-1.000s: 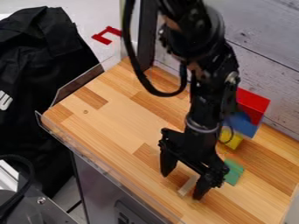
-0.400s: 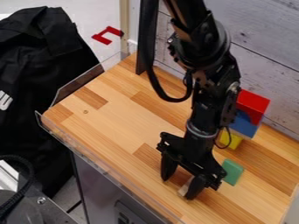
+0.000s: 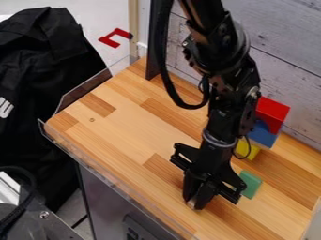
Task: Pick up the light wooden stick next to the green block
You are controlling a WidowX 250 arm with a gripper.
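Block (image 3: 192, 204), small and pale, sits low between the fingertips of the gripper (image 3: 194, 202), in the near part of the table (image 3: 119, 126). The fingers are drawn close together and clamped on it, so most of it is hidden and only a light bit shows at the tips. The gripper points down, its tips at or just above the wood; which of the two, I cannot tell. The arm (image 3: 229, 75) comes in from the far side, with a black cable (image 3: 164, 70) looping down on its left. Just to the right of the gripper lies a green block (image 3: 251, 184), flat-sided and apart from the fingers. Farther off, to the right of the arm, is a stack: yellow block (image 3: 248, 149) at the bottom, blue block (image 3: 263, 134) above it, red block (image 3: 272, 112) on top. The arm partly covers the stack's left side. Behind stands a grey plank wall (image 3: 291, 56). A clear guard (image 3: 91, 89) edges the table on the left, with black cloth (image 3: 47, 89) beyond it and a red piece (image 3: 113, 36) at the far left.
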